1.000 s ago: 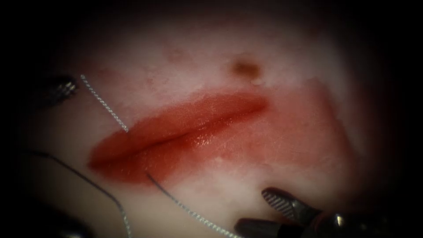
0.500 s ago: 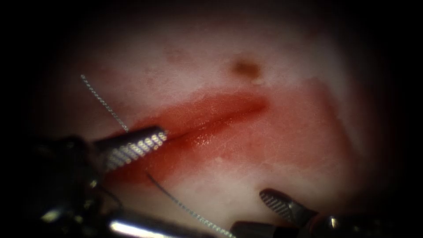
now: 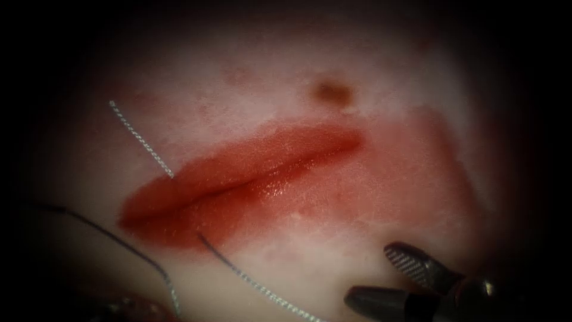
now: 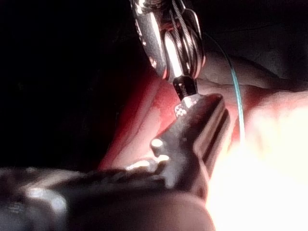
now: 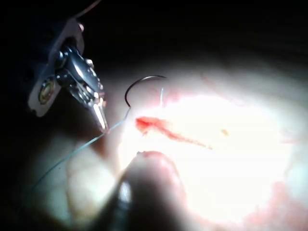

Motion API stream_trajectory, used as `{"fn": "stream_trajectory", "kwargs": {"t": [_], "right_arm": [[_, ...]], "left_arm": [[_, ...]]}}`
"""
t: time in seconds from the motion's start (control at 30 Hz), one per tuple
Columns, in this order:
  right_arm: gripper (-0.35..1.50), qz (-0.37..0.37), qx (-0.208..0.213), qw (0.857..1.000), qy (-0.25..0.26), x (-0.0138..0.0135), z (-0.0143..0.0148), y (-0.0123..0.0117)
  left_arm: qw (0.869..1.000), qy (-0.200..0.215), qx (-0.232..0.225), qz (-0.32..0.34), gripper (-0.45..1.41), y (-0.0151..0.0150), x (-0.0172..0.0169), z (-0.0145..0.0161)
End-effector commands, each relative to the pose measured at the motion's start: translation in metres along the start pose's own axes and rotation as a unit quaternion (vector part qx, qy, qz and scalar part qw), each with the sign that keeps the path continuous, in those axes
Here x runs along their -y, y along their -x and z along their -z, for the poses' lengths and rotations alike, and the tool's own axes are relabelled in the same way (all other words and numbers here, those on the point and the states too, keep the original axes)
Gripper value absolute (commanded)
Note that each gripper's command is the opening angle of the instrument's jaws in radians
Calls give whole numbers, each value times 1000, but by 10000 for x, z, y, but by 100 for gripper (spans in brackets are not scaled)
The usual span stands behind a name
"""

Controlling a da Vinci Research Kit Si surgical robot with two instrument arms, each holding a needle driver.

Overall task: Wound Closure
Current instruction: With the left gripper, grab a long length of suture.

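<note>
the right tool [image 3: 381, 271] sits near and right of the cut [image 3: 238, 179] in the tissue [image 3: 298, 262], jaws apart, holding nothing. thread [image 3: 140, 138] crosses the cut's left end. the needle [image 5: 139, 84] lies beside the left tool [image 5: 102, 120]; i cannot tell that tool's grip.

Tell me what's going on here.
The right tool hovers open below the cut in the tissue, holding nothing. Thread runs through both edges of the cut. In the right wrist view the left tool seems shut on the thread near the curved needle, which neither tool holds. Whether the needle is in the tissue is unclear.
</note>
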Motion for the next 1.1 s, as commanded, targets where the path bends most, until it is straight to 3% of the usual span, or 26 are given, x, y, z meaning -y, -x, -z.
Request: {"fn": "stream_trajectory", "kwargs": {"t": [0.03, 0.13, 0.27, 0.3, 0.43, 0.6, 1.1], "right_arm": [[54, -8, -9, 1000, 3, -1, -2, -14], [52, -19, -16, 1000, 14, -9, 2, -13], [61, -32, -18, 999, 22, -13, 3, -12], [61, -35, -16, 999, 18, -13, 3, -12], [57, -40, -14, 999, 15, -11, 1, -12], [61, -40, -14, 999, 13, -9, 0, -12], [61, -40, -13, 999, 11, -9, -1, -11]], "left_arm": [[1000, 6, -1, 22, -8, 7, 1, -2], [998, 31, 9, 53, 44, 2, -7, -10], [994, 44, 42, 86, 86, 3, -19, -23], [993, 38, 54, 102, 89, 4, -21, -25], [982, 11, 109, 156, 94, 9, -31, -32], [962, 2, 140, 234, 93, 10, -38, -34], [955, 7, 159, 252, 91, 7, -44, -37]]}}
